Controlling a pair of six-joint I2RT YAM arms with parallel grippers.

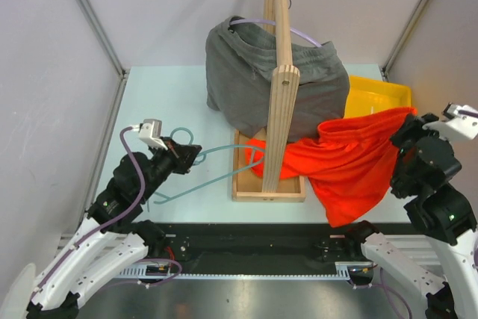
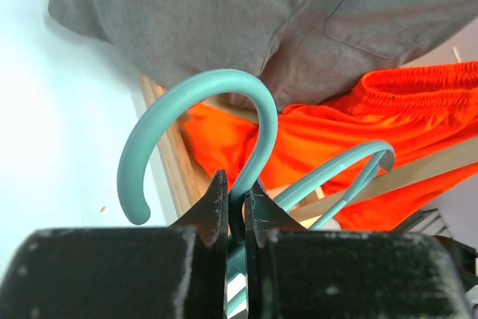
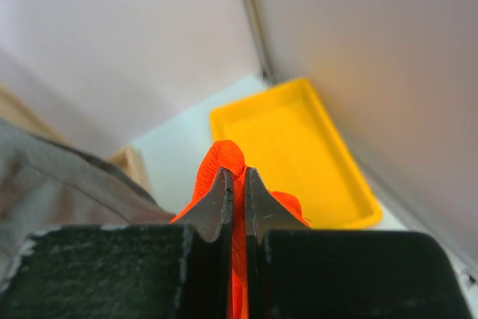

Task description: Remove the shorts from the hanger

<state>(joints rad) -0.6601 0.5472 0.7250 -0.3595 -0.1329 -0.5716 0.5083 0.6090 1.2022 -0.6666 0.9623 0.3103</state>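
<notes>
The left gripper (image 2: 235,184) pinches the teal hanger (image 2: 263,121) by its hook, open table (image 1: 168,102) to its left. The right gripper (image 3: 236,178), near the yellow tray (image 1: 377,95), clamps the orange shorts (image 1: 351,162) at an edge; its wrist view and the top view show this. The grey shorts (image 1: 246,87) hang farther back.

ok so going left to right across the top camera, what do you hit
left fingers shut on the teal hanger → wooden stand carrying the grey shorts → orange shorts → right fingers pinching their edge
</notes>
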